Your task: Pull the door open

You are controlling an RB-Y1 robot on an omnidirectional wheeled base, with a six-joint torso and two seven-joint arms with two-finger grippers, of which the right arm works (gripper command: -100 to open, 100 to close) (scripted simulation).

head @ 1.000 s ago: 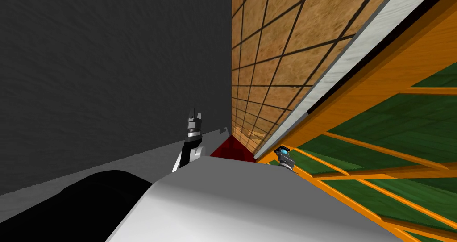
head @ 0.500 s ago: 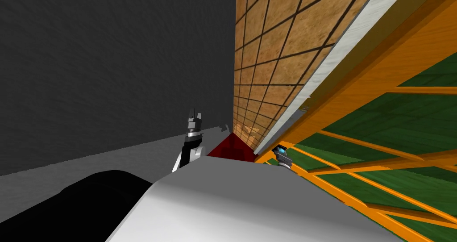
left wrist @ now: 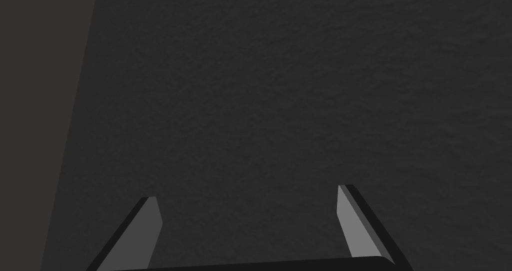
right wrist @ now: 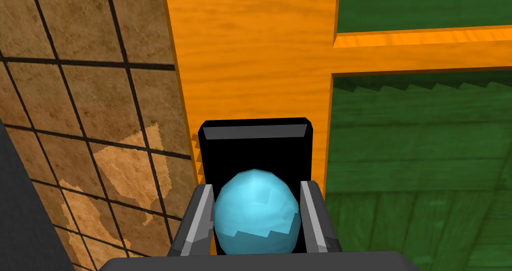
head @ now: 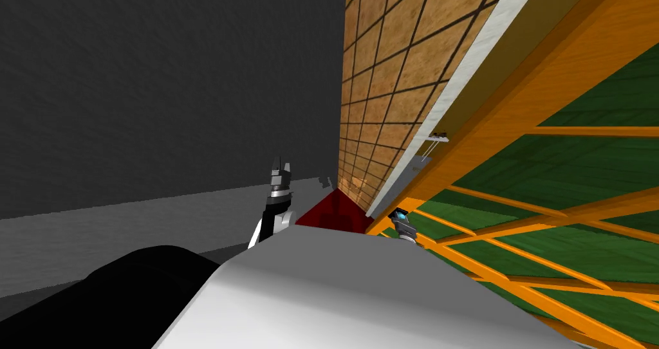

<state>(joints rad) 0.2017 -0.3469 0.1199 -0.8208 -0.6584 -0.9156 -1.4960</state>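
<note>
1 door (right wrist: 250, 58) | 1 blue knob (right wrist: 256, 210), right gripper (right wrist: 255, 190) clamping | left gripper (left wrist: 247, 195) spread

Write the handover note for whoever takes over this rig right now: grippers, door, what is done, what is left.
Right gripper: shut on the blue knob, in front of its black plate.
Left gripper: open, idle, facing a dark wall.
Door: orange frame, green panels; its knob edge seems to stand a little off the white jamb.
Done: knob gripped, door apparently cracked open.
Left: pull the door wide, then release.
</note>
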